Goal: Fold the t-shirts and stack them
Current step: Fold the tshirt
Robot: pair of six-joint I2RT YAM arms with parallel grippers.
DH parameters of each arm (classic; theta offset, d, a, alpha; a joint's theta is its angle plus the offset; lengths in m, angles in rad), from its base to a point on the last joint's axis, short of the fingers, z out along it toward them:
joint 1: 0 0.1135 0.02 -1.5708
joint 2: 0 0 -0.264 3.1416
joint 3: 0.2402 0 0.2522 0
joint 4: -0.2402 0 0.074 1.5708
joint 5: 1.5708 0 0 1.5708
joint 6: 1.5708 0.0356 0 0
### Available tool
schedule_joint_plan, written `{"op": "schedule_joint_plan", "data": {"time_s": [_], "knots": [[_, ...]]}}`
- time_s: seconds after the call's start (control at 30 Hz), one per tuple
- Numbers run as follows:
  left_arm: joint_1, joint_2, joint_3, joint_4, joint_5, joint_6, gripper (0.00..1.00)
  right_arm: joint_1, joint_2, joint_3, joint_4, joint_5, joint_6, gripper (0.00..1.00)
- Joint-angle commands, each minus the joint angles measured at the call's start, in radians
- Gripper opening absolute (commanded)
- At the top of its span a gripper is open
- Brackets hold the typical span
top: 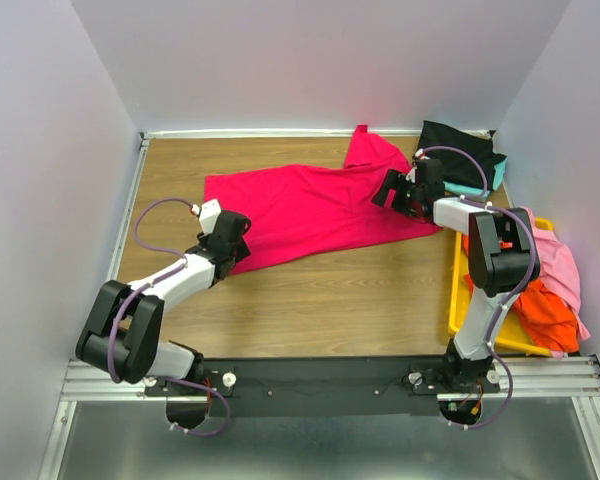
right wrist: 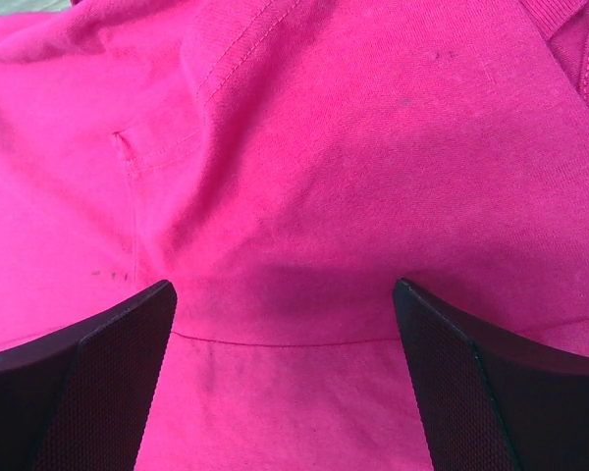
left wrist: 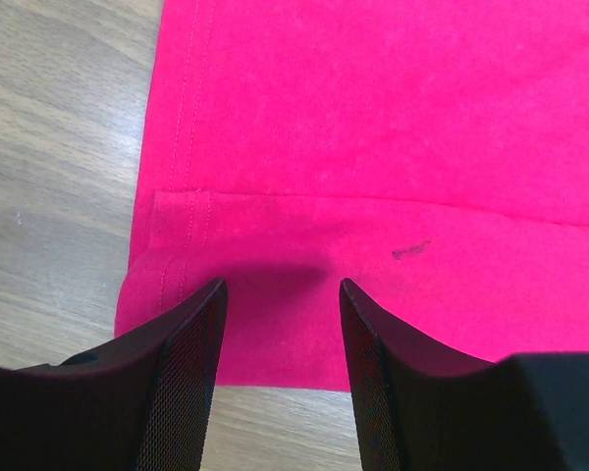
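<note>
While hanging low over the cloth, standing open at the left gripper: two black fingers spreading apart, gripping nothing, red fabric showing in the gap between them. Hovering over the near left corner of the crimson t-shirt, right by the stitched hem and a folded edge; touching it or not, impossible telling from the wrist view. Showing a small dark mark on the fabric just beyond the right finger. Lying beside that corner, the wood-grain table.

Gaping wider at the right gripper, again clamping nothing, fingers sitting far apart above rumpled red cloth crossed by a stitched seam and a fold line.

Showing in the top view: left gripper sitting at the shirt's near left end, right gripper at its far right end, near the sleeve pointing toward the back wall. Spreading across the middle of the table, the crimson t-shirt stretching between the two arms. Resting in the far right corner, a black t-shirt lying on top of a teal t-shirt, only a teal edge peeking out. Standing along the right side, a yellow bin, with a pink t-shirt and an orange t-shirt spilling over its rim.
</note>
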Motion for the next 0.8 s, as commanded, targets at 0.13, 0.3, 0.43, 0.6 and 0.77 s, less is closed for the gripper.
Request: {"op": "schedule_joint_plan", "data": {"time_s": [0.13, 0.3, 0.43, 0.6, 0.77], "knots": [[-0.011, 0.033, -0.033, 0.045, -0.009, -0.03, 0.57, 0.007, -0.019, -0.022, -0.035, -0.022, -0.016, 0.98], [-0.034, 0.065, -0.025, 0.042, 0.002, -0.03, 0.57, 0.005, -0.012, -0.018, -0.035, -0.022, -0.016, 0.98], [-0.056, 0.085, -0.03, 0.028, 0.025, -0.032, 0.56, 0.007, -0.004, -0.018, -0.037, -0.019, -0.015, 0.98], [-0.091, 0.035, -0.057, -0.004, 0.033, -0.062, 0.56, 0.005, -0.004, -0.015, -0.035, -0.021, -0.016, 0.98], [-0.094, -0.114, -0.033, -0.054, 0.024, -0.067, 0.56, 0.007, -0.005, -0.007, -0.035, -0.03, -0.016, 0.98]]}}
